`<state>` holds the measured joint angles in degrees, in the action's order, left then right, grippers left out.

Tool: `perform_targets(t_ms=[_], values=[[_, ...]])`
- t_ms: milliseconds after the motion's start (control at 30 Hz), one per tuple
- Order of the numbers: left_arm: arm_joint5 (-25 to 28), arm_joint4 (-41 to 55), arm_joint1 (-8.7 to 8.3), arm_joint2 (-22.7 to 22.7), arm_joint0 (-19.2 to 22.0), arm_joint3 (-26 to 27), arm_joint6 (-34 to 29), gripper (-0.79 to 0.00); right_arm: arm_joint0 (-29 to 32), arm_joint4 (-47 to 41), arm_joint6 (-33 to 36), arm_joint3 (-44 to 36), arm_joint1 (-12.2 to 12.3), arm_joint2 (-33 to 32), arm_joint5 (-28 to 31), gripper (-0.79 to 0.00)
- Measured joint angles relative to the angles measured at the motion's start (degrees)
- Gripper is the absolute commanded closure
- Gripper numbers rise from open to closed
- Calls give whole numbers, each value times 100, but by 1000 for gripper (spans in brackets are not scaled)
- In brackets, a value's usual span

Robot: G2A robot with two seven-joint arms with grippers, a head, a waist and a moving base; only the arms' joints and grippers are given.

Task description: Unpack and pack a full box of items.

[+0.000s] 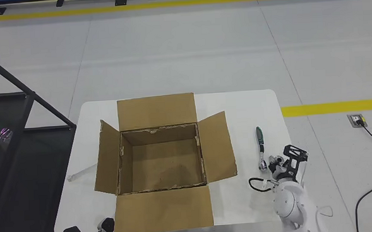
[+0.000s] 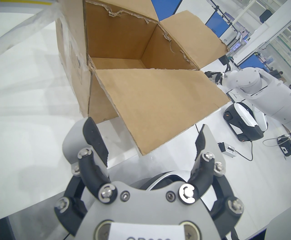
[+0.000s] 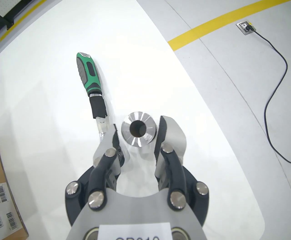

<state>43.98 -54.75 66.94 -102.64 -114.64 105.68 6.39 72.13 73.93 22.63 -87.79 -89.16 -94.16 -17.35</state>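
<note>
An open cardboard box [image 1: 163, 171] stands mid-table with its four flaps spread and nothing inside. To its right lies a ratchet wrench with a green handle [image 1: 261, 144] [image 3: 89, 72]. Beside the wrench's head a small silver metal socket [image 3: 127, 134] stands upright on the table. My right gripper [image 3: 138, 123] [image 1: 280, 165] hangs over it, fingers apart on either side of it. My left gripper [image 2: 145, 127] [image 1: 106, 228] is open with nothing in it, low at the table's front left corner, just outside the box's front flap [image 2: 159, 102].
A clear plastic strip [image 1: 81, 171] lies on the table left of the box. A black frame [image 1: 22, 124] stands beyond the table's left edge. The table's rounded right edge is close to the socket. A wall socket with a black cable [image 3: 272, 91] is on the floor.
</note>
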Motion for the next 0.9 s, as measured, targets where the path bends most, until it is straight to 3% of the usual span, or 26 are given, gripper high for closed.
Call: perform_targets(t_ms=[200, 333, 467, 567, 767, 900], values=[[0, 0, 0, 0, 0, 0, 0, -785, 511, -444, -450, -1095, -26, 98, 44, -785], [-26, 33, 1, 23, 14, -3, -28, -785, 1118, -1453, -553, -2211, -15, 197, 1175, -785], [-428, 148, 16, 71, 77, -7, -127, -785, 1396, -2656, 349, -2745, 92, 14, 2776, -785], [-426, 201, 17, 85, 77, -59, -89, -785, 1237, -3363, 1260, -2709, 177, -91, 3447, -785], [-384, 667, 22, -62, 49, -217, 150, -785, 669, -4356, 2899, -2451, 320, 10, 3693, -785], [-359, 1073, 29, -126, 35, -255, 224, -785, 321, -3976, 3256, -2249, 368, 287, 3228, -785]])
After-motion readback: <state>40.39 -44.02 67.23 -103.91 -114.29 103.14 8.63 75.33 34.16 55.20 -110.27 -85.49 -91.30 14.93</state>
